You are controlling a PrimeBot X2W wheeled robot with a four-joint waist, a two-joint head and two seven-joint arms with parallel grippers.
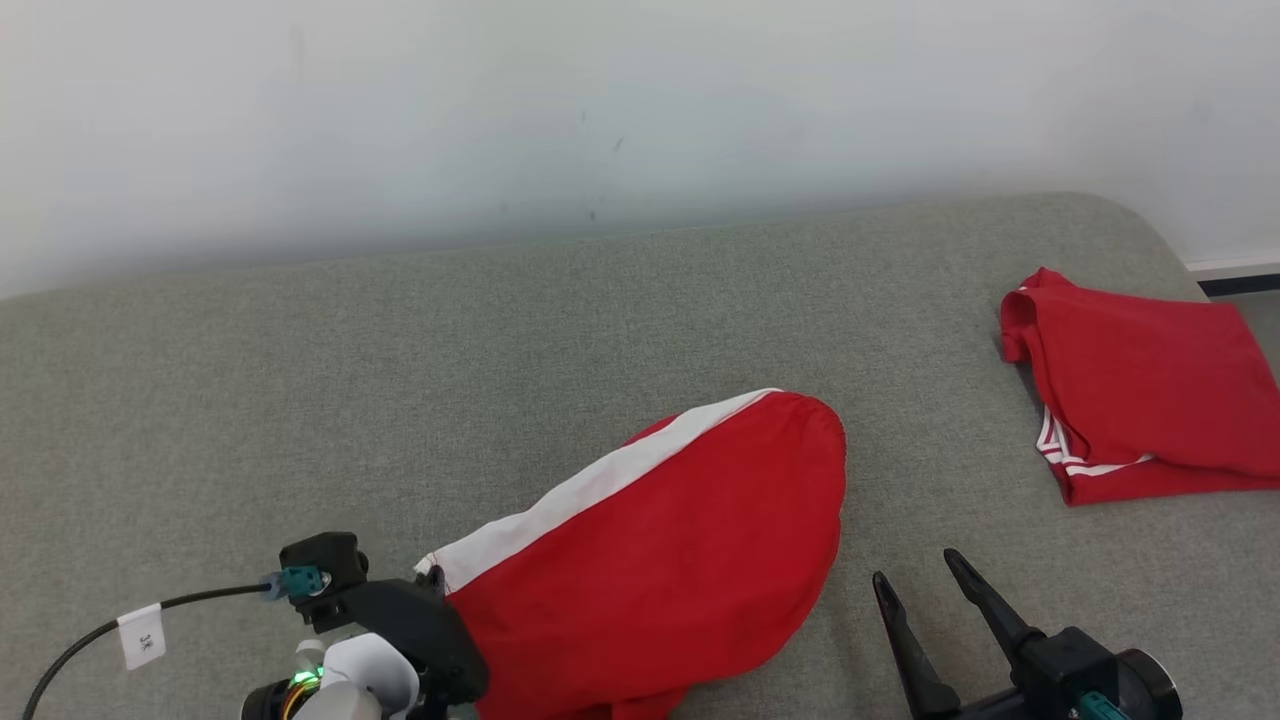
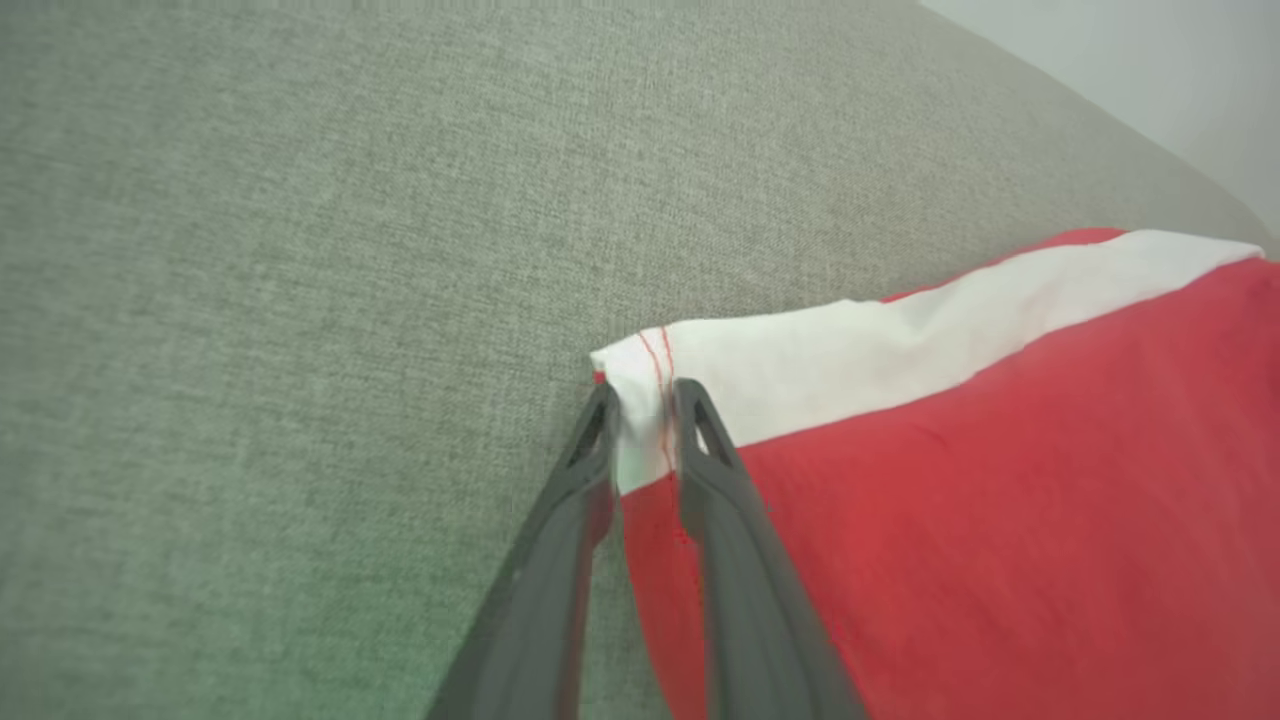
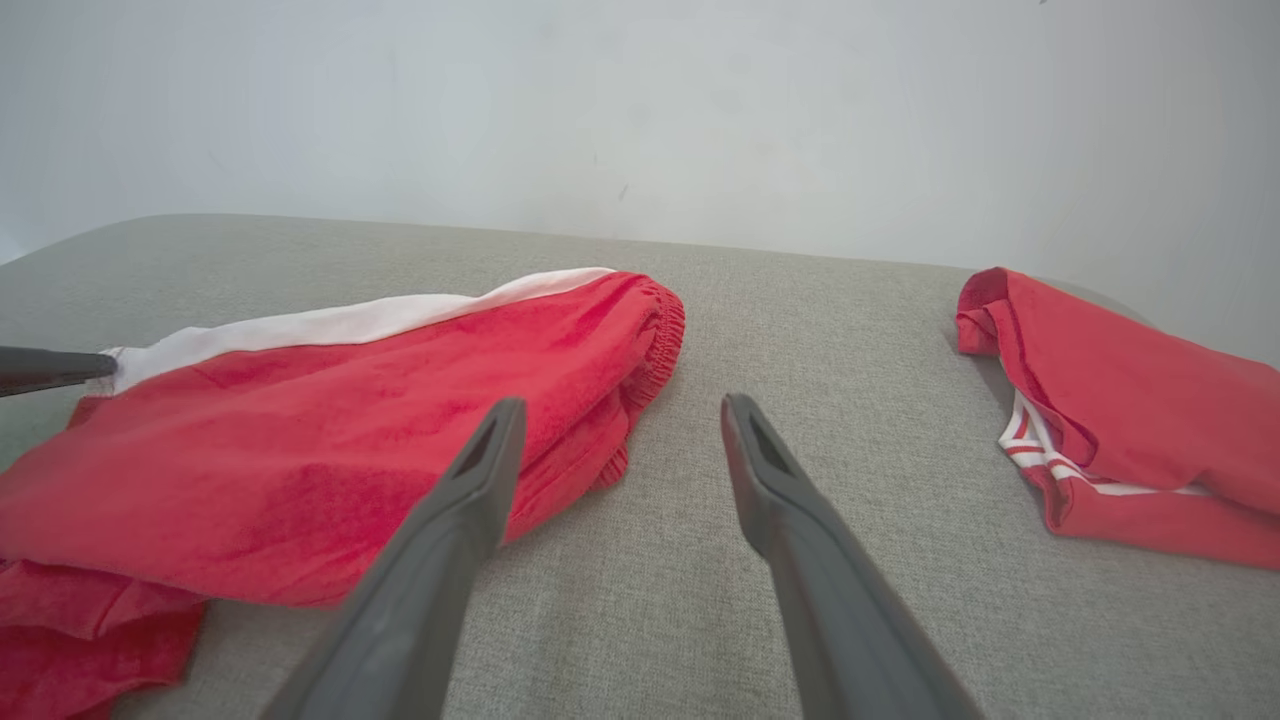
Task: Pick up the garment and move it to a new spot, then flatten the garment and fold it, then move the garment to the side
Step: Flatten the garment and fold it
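Red garment (image 1: 660, 560) w/ a white side stripe (image 1: 600, 480) lies on the grey padded surface (image 1: 400, 350), low centre in head view. Its gathered waistband (image 3: 665, 330) end points to the right, and the near edge is bunched up at the bottom of that view. L gripper (image 2: 645, 400) is at the garment's near-left corner: fingers (image 2: 705, 500) stand a narrow gap apart w/ the stitched hem corner of the stripe between them. Cloth fills that gap, but can't tell if it's pinched or just straddled. R gripper (image 1: 915, 567) sits just right of the garment, jaws spread wide, nothing held, bare grey fabric ahead of it. Further right, well apart, a 2nd red garment (image 1: 1150, 390) w/ thin white trim lies folded near the surface's rounded corner, w/ bare grey fabric btw the two. Pale wall (image 1: 600, 100) runs behind. A black cable (image 1: 210, 596) w/ a white tag (image 1: 140, 635) leads to the L wrist.
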